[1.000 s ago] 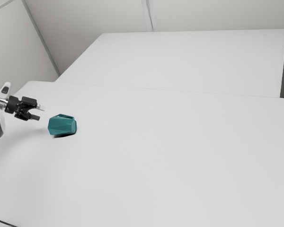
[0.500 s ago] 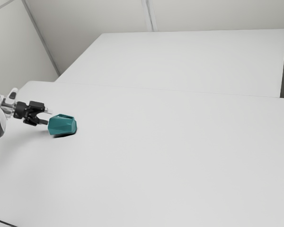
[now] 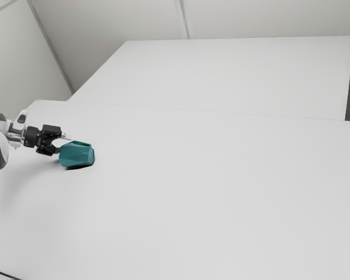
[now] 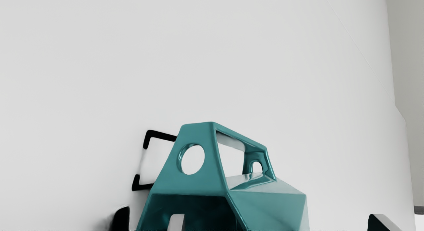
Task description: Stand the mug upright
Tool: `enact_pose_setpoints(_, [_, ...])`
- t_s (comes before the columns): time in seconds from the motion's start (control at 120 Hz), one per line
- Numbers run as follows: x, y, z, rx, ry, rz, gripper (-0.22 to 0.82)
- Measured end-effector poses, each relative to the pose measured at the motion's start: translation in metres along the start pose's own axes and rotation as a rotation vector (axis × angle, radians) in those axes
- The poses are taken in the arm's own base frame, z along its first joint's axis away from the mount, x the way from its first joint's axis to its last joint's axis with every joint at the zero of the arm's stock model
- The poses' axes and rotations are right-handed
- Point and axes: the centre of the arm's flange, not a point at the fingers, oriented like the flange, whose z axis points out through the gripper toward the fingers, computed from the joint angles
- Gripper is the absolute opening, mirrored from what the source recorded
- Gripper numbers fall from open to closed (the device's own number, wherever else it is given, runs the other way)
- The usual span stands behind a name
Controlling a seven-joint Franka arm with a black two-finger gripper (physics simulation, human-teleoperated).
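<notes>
"Surface, room?"
"White surface (image 3: pixel 192 192); pale grey walls (image 3: pixel 99 35) beyond."
"Mug?"
"One, teal mug (image 3: pixel 77 155), lying on its side, toward the exterior view's left."
"Tool?"
"Black tool (image 3: pixel 62 143), released, fingers apart, at mug."

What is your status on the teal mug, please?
Gripper open, at the mug. Mug on its side, mouth toward gripper. No obstacle seen.
</notes>
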Motion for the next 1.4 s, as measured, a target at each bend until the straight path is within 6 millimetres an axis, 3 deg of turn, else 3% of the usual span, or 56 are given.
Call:
enact_pose_setpoints(0.375, [-0.005,0.006,0.006,-0.010,0.001,-0.019,0.60])
enact_pose_setpoints(0.675, [-0.004,0.008,0.011,-0.018,0.002,-0.027,0.43])
enact_pose_setpoints(1.208, [-0.012,0.013,0.023,-0.043,0.003,-0.058,0.28])
enact_pose_setpoints(1.4, [-0.011,0.013,0.024,-0.041,0.007,-0.061,0.16])
